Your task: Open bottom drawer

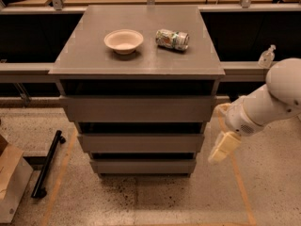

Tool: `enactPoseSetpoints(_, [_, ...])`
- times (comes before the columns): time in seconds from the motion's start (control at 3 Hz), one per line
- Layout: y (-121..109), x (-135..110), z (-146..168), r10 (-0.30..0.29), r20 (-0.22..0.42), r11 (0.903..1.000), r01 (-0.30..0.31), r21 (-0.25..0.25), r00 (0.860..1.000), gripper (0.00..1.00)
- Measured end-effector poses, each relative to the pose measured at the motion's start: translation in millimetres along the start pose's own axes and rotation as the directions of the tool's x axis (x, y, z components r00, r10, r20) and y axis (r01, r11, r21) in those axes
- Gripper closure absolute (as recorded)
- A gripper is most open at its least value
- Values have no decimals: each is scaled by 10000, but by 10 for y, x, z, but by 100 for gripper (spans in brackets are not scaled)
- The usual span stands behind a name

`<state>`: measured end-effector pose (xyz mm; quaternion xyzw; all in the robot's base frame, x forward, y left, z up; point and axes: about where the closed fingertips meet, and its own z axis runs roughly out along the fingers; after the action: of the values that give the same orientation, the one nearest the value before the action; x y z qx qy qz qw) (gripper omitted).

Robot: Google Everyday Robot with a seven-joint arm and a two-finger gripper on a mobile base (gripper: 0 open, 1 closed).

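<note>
The flat, handleless grey-brown bottom drawer (143,166), lowest front under the grey counter (84,62), looks fully shut, so nothing is done. The cream tool (225,147) hangs right of the counter, touching nothing; its fingers are apart.

Grey-brown bottom drawer (143,166), grey desk (94,55), cream bowl (123,40), green-and-white printed can (172,38); pale-yellow gripper (224,148) hangs right of the bottom drawer, above speckled beige floor (164,201).
</note>
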<state>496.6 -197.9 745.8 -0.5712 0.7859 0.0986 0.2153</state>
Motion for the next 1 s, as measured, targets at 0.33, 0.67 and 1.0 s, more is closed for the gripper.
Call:
enactPoseSetpoints(0.33, [-73, 29, 540, 184, 431, 9978, -156, -642, 9989, 0])
enactPoseSetpoints(0.67, [-124, 1, 1088, 243, 833, 9913, -132, -1312, 9962, 0])
enactPoseSetpoints(1.0, [-109, -179, 1538, 366, 1174, 9794, -123, -2013, 9924, 0])
